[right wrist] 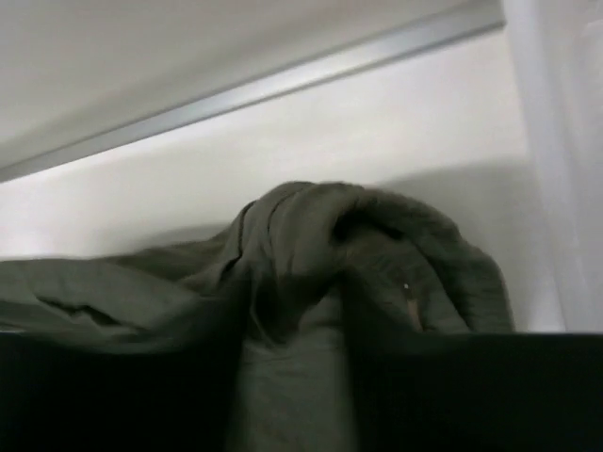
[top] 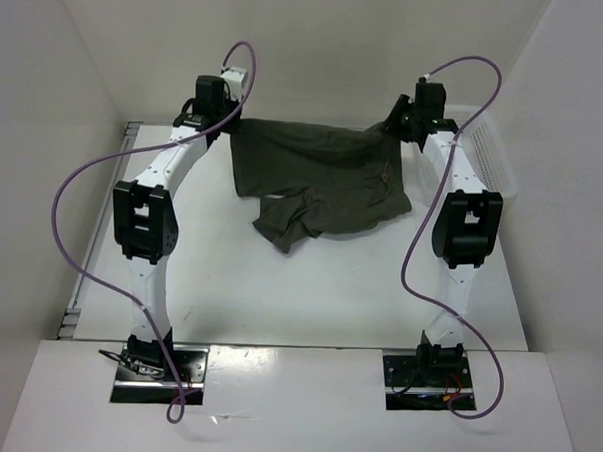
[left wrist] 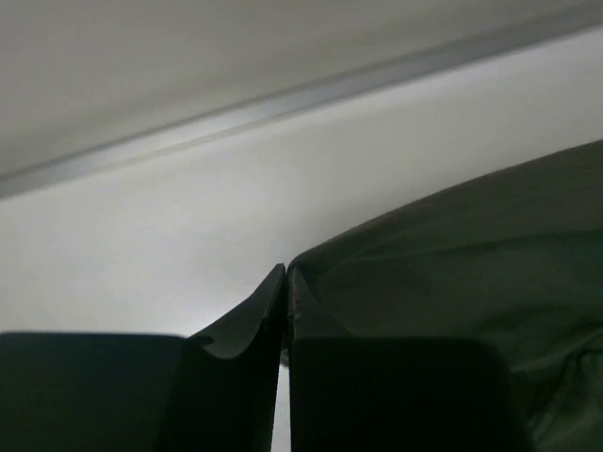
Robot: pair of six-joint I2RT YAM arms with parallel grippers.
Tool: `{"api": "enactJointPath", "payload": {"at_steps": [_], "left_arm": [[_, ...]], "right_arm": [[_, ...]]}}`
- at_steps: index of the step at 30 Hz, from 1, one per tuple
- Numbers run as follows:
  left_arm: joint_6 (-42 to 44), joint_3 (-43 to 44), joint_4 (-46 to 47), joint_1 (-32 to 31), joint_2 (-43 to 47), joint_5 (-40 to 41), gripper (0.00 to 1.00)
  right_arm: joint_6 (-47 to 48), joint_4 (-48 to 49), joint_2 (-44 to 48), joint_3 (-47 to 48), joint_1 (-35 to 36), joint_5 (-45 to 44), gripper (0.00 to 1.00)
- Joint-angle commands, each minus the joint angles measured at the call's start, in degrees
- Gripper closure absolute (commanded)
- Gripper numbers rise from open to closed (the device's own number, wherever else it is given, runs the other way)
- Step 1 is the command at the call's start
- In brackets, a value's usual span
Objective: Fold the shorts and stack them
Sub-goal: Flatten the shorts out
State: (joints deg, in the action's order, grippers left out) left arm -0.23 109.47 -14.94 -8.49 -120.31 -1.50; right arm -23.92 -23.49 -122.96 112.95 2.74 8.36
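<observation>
A: Quick status? Big stuff first.

B: Table (top: 308,296) is white. Shorts (top: 323,182) are partly lifted off it at 12 o'c, far centre, spread wide but rumpled. One leg bunches out twd 7 o'c. Basket (top: 490,154) is at 2 o'c, just beside the shorts' right edge.

A: Claws?

B: L claw (top: 229,123) is at 11 o'c, clenched on the shorts' far-left corner. Its wrist cam shows the fingers pressed together w/ the cloth edge nipped at the tips. R claw (top: 396,127) is at 1 o'c, on the far-right corner. A wad of cloth sits btwn its fingers, but I can't tell if it's clamping or gone slack.

A: So which step?

B: Imo it's the spreading step. The far edge runs straight btwn the two claws, and the first fold isn't made yet. No stack either.

A: Next move?

B: Prob. the cloth needs laying flat, esp. smoothing that 7 o'c bunch. Then a fresh pinch on one side to carry it over the other. Both corners should travel together so the edge keeps straight. Soft fabric like this will likely sag & drag if one side drops early. Also watch the R claw, it's close to the basket wall at 2 o'c.
</observation>
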Motion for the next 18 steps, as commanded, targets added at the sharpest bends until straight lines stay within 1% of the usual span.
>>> {"api": "enactJointPath", "payload": {"at_steps": [1,2,3,4,5,6,8,9,11,12,13,14,15,16,17,18], "left_arm": [[0.23,12.48,-1.30,0.58,-5.71,1.94,0.90],[0.23,19.83,-3.32,0.58,-9.29,1.94,0.77],[0.23,23.04,-7.26,0.58,-10.72,1.94,0.57],[0.23,25.68,-9.04,0.58,-11.95,2.46,0.31],[0.23,27.71,-12.45,0.58,-13.27,2.46,0.27],[0.23,29.03,-13.53,0.58,-13.28,1.85,0.22],[0.23,26.95,-15.02,-0.03,-10.40,0.71,0.14],[0.23,25.37,-15.55,-0.56,-9.16,-0.25,0.12],[0.23,20.71,-17.30,-0.56,-5.31,-2.18,0.12],[0.23,18.96,-18.19,-0.56,-3.89,-3.93,0.13],[0.23,17.11,-19.24,-1.08,-1.01,-8.91,0.14],[0.23,12.13,-21.51,-1.09,0.50,-11.31,0.14],[0.23,9.04,-22.58,-1.78,2.08,-13.07,0.16],[0.23,5.44,-23.55,-3.01,5.06,-14.83,0.16],[0.23,-2.34,-25.12,-3.63,6.39,-14.85,0.17],[0.23,-6.25,-25.14,-4.25,7.62,-14.85,0.18]], "right_arm": [[-1.30,1.42,-1.40,5.88,0.16,-4.66,0.41],[-1.30,1.42,-2.02,6.58,0.68,-4.67,0.27],[-1.30,1.42,-2.02,7.11,0.68,-4.67,0.18],[-0.78,1.42,-2.02,7.11,0.68,-5.19,0.11],[-0.77,1.42,-1.24,7.11,0.68,-5.20,0.10],[0.10,0.90,-0.45,6.16,0.68,-5.20,0.09],[1.59,0.90,2.62,3.87,0.68,-5.20,0.09],[2.38,0.38,3.94,1.60,0.68,-5.20,0.09],[5.89,0.37,8.32,-1.05,0.68,-3.80,0.09],[7.30,0.37,9.91,-4.37,0.68,-3.79,0.09],[8.79,0.37,11.41,-6.40,0.68,-3.79,0.09],[11.68,-0.33,14.56,-8.60,0.68,-4.49,0.09],[13.27,-0.33,16.15,-13.75,0.68,-4.49,0.09],[15.11,-0.33,17.56,-16.59,0.68,-5.10,0.09],[18.09,-0.33,20.01,-19.14,0.68,-5.80,0.10],[18.99,-0.33,20.99,-23.95,0.68,-5.81,0.12]]}}
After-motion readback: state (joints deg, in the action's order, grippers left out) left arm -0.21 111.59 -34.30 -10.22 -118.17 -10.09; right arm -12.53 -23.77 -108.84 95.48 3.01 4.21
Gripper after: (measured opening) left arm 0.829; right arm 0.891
